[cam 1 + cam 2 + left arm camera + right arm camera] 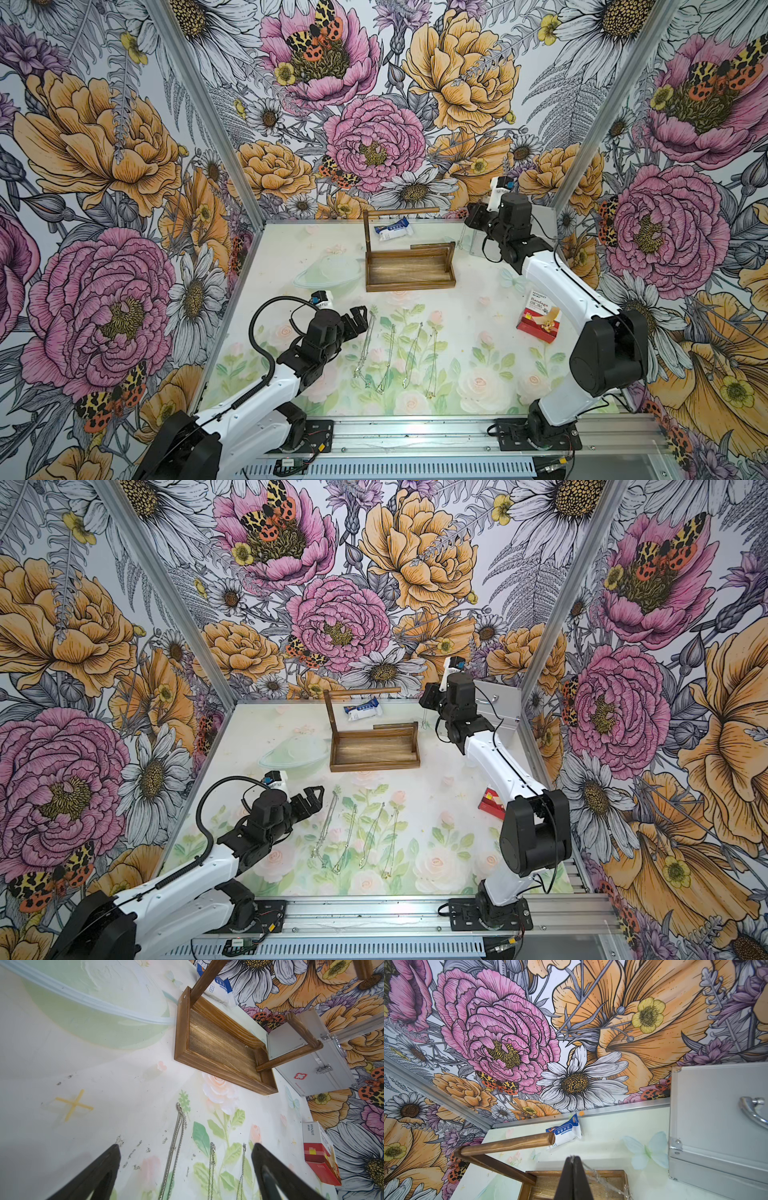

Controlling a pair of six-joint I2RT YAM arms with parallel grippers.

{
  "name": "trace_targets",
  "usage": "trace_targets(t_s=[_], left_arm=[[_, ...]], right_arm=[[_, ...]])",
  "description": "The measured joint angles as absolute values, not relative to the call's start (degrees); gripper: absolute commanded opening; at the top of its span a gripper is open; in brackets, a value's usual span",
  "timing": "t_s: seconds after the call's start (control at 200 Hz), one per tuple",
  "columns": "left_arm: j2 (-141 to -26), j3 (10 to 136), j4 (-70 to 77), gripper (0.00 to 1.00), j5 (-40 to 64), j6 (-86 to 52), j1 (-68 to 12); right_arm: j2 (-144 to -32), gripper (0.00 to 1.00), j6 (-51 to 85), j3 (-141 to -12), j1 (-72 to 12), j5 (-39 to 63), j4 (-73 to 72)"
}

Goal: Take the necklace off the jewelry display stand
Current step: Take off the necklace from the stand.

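1. Right wrist view: the right gripper [572, 1158] has its jaws clenched on a thin silver necklace [600, 1172]. The chain trails from the jaw tips over the tray of the jewelry display stand [409, 286].
2. The necklace is held just past the free end of the stand's top rod [508, 1144] and does not touch it. The rod looks bare in both top views, so the lifting-off step appears done and only setting the chain down seems to remain.
3. This chain is likely very light, limp and slippery. It will probably swing with any quick move and could snag on the rod end or the tray rim. The best hold is a firm pinch across the chain itself near the top of its loop.
4. The left gripper [359, 318] has its jaws released wide and holds nothing. It sits low over the tabletop [478, 332], next to four other necklaces [388, 357] that lie there side by side.
5. Containers:
   - The stand's tray holds nothing except a tiny metal speck [246, 1045] that I cannot identify.
   - A clear shallow dish [328, 272] sits beside the stand on the left arm's side and seems empty.
   - A silver metal case [311, 1072] with a red cross is latched, so its contents are hidden.
   - A red and white bandage box [539, 318] lies closed near the right arm.
   - A gauze packet [392, 230] lies behind the stand.
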State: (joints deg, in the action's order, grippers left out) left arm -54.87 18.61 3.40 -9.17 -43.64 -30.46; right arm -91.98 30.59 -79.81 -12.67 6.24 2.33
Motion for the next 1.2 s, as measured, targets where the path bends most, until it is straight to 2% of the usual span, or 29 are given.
trace_targets(t_s=[0.395, 0.706, 0.896, 1.201], left_arm=[[-54.83, 18.57, 5.41, 0.99, -5.93, -43.59, -29.04], [-54.11, 16.71, 7.68, 0.98, 0.01, -45.08, -26.00], [-53.17, 16.71, 8.60, 0.99, 3.09, -45.10, -26.20], [-38.76, 16.84, 4.49, 0.99, -3.40, -41.47, -38.87]], right_arm=[[-76.84, 0.00, 30.59, -74.48, -12.67, 5.85, 3.77], [-66.63, 0.00, 30.28, -74.39, -12.84, 9.98, 14.61], [-62.02, 0.00, 28.99, -74.41, -15.86, 12.62, 24.29], [-52.82, 0.00, 28.47, -71.55, -23.27, 14.06, 33.47]])
